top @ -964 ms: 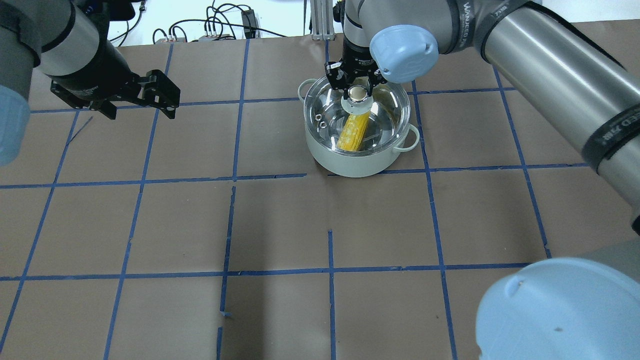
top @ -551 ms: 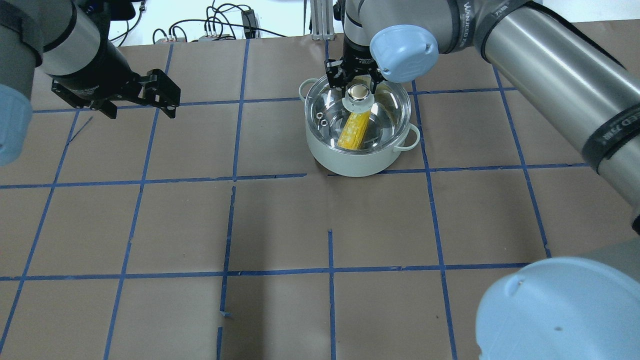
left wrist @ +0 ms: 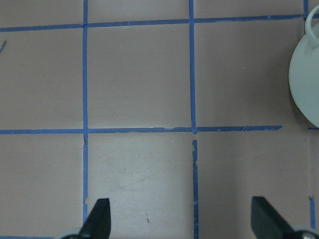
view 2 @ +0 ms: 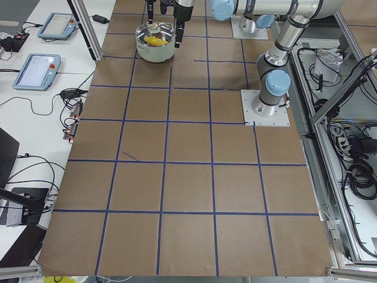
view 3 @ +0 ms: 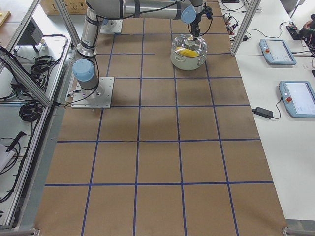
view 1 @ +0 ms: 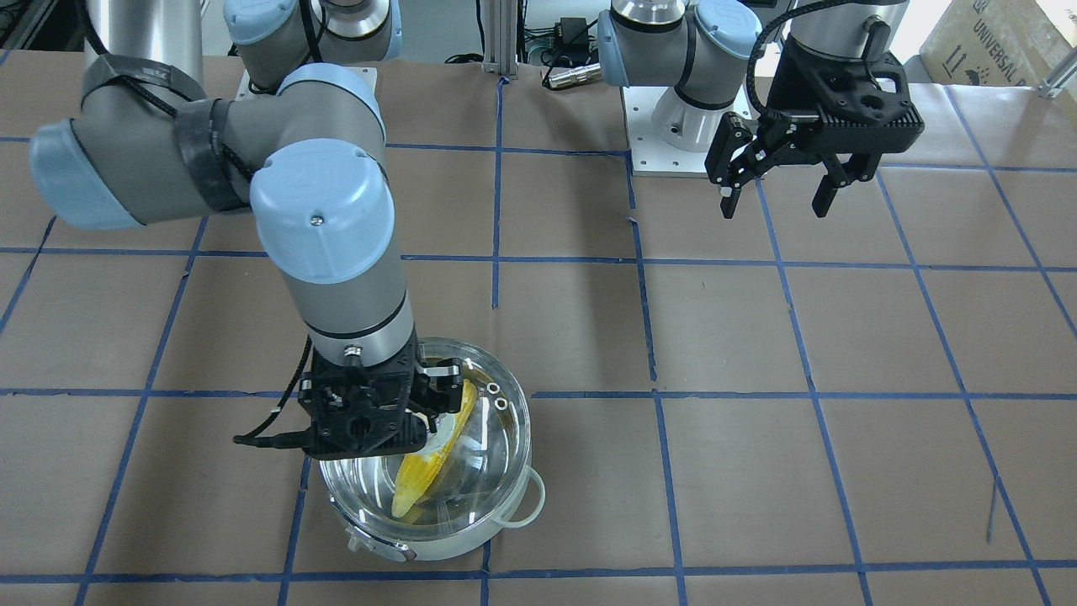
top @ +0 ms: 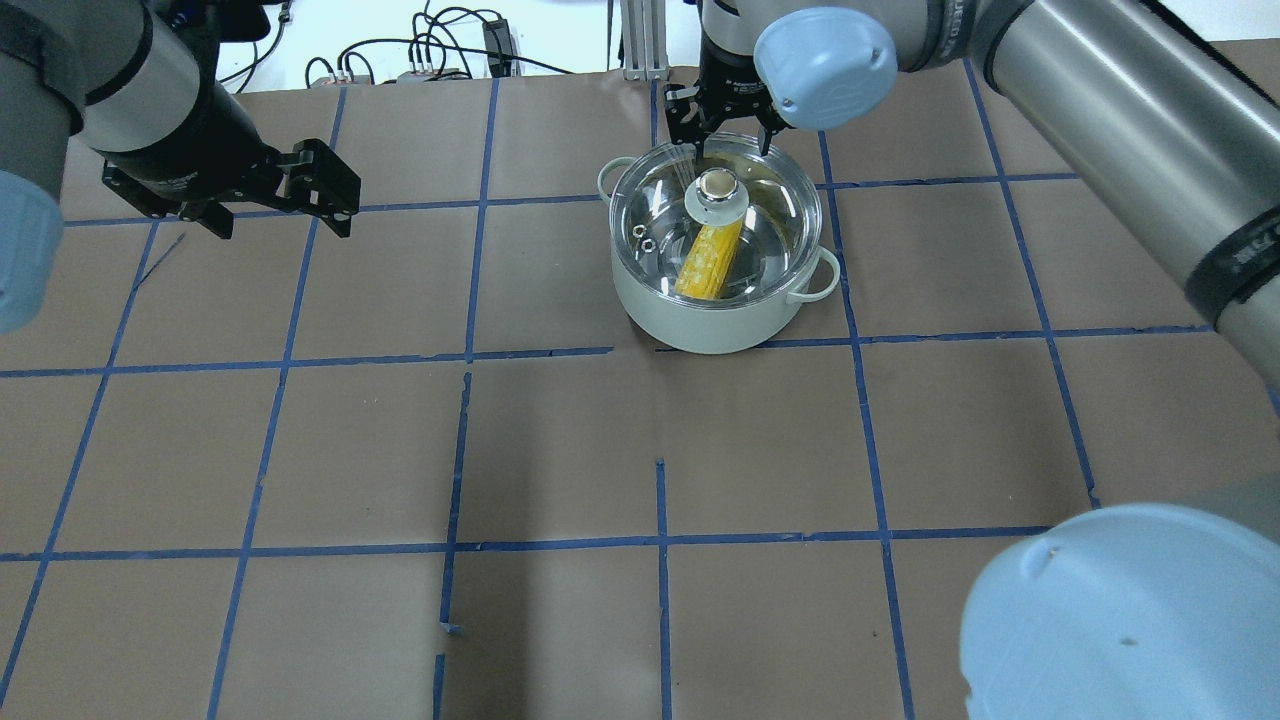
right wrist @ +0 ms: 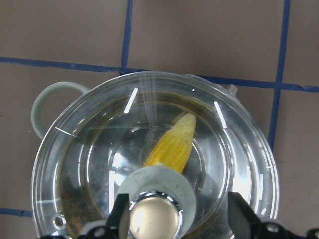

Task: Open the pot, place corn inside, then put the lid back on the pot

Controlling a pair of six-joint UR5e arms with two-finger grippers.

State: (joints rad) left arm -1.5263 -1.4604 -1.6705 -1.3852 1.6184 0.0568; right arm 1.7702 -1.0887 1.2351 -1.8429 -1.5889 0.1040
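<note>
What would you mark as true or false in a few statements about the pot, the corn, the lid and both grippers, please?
1. The lid sits on the pot. True.
2. The corn lies on the table beside the pot. False: it is inside the pot, under the glass lid.
3. The right gripper is shut on the knob. False: its fingers are spread open, clear of the knob.
4. The left gripper is open and holds nothing. True.

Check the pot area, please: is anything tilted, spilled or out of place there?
Nothing stands out. The lid sits level on the rim of the pot, with the corn lying slanted inside, under the glass. Nothing is spilled around it. The right gripper hangs open above the knob.
</note>
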